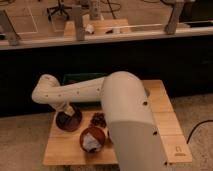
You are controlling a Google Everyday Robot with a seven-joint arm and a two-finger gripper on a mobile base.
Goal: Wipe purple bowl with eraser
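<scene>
Item: purple bowl [69,121]. A small, round, shallow vessel is recorded, dark purple-maroon with a glossy surface. It is placed on the left part of a light wooden table [167,131], near the back-left edge. Part of its interior is covered by the arm's end; what lies in it cannot be told.

Item: orange-red bowl [93,140]. A round bowl of about the same width is noted, set in front and to the right of the purple bowl, close by but apart. A white lump [91,142] is held inside it, roughly at the centre.

Item: dark cluster [98,119]. A small heap of dark, knobbly pieces is seen lying directly on the table, behind the orange-red bowl, to the right of the purple bowl and just beside the arm's large body. What it is cannot be told.

Item: green container [75,79]. A dark green edge is seen at the back of the table, mostly hidden behind the arm. Its contents are not visible.

Item: gripper [67,110]. It is found at the end of the cream-coloured arm [75,93], lowered over the purple bowl and within its outline. Whether anything is held, or whether the bowl is touched, cannot be told.
</scene>
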